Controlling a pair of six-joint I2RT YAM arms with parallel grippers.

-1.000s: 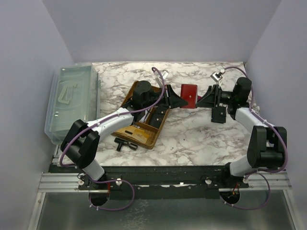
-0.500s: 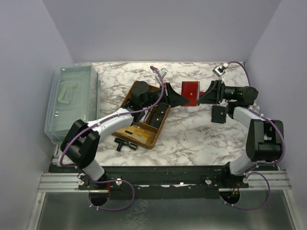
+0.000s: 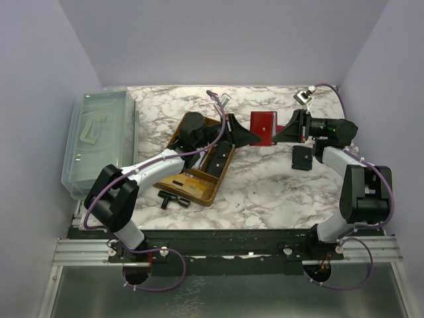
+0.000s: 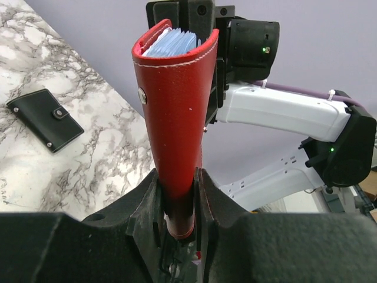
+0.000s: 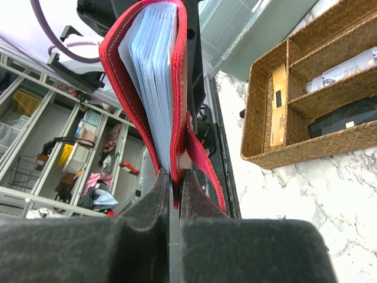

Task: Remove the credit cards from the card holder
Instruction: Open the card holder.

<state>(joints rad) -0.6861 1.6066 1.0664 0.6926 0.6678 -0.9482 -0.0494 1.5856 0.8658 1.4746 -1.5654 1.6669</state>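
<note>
Above the counter [image 3: 265,192], card holder [image 3: 262,127] lay lengthwise L-to-R: left claw [image 4: 177,183] gripped one end, right claw [image 5: 175,180] pinched shut on the other

A: How much of the red card holder [image 4: 174,118] shows from the left wrist?
B: Its lower end is buried between the fingers of the left gripper [image 4: 177,191]
A: And the wicker tray [image 5: 254,118]?
B: Cut off by the right wrist picture's edge, its contents large and plain to see

Card holder [image 4: 174,118] red, white stitching; table [image 3: 265,192] white-grey marble; wallet [image 3: 301,158] black; tray [image 3: 211,193] brown wicker.
</note>
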